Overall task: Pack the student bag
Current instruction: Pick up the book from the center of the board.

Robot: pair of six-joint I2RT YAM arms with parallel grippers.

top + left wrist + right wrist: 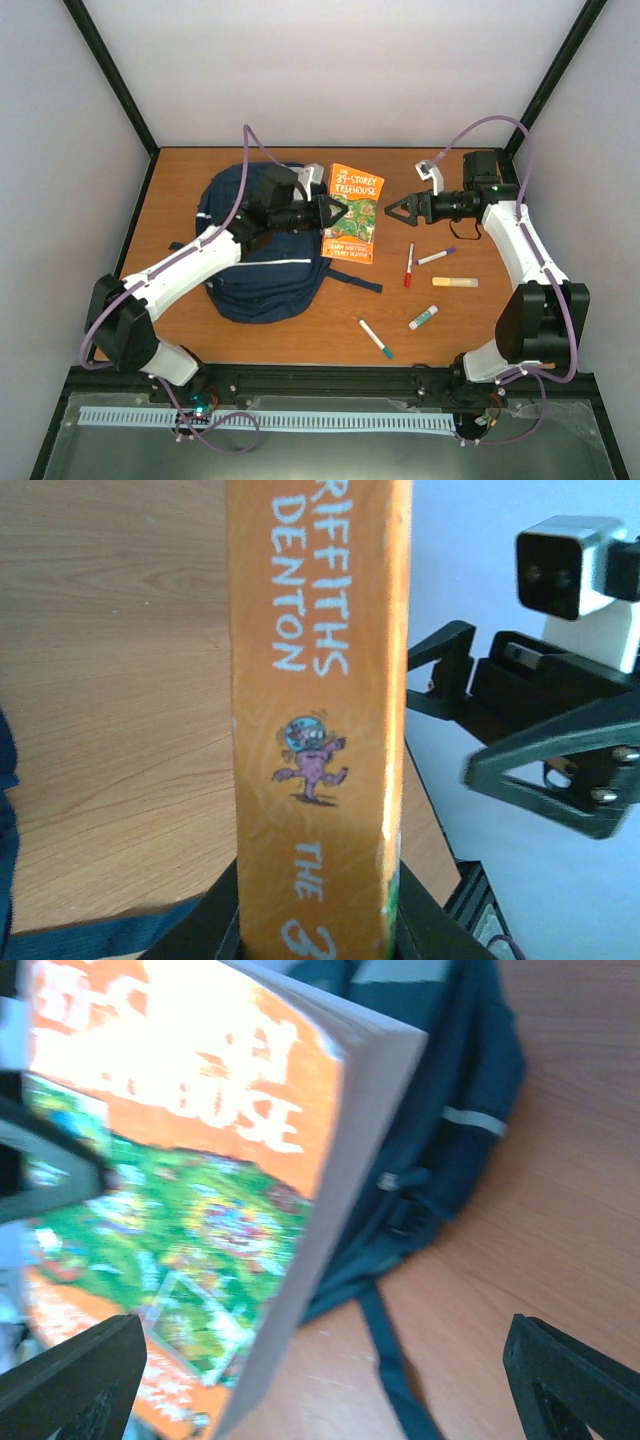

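White arms with black joints, seemingly lilac cables.

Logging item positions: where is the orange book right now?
In the top view, the orange book is just right of the student bag, its spine gripped by the left arm's fingers; the right arm's fingers, open, face its other edge.
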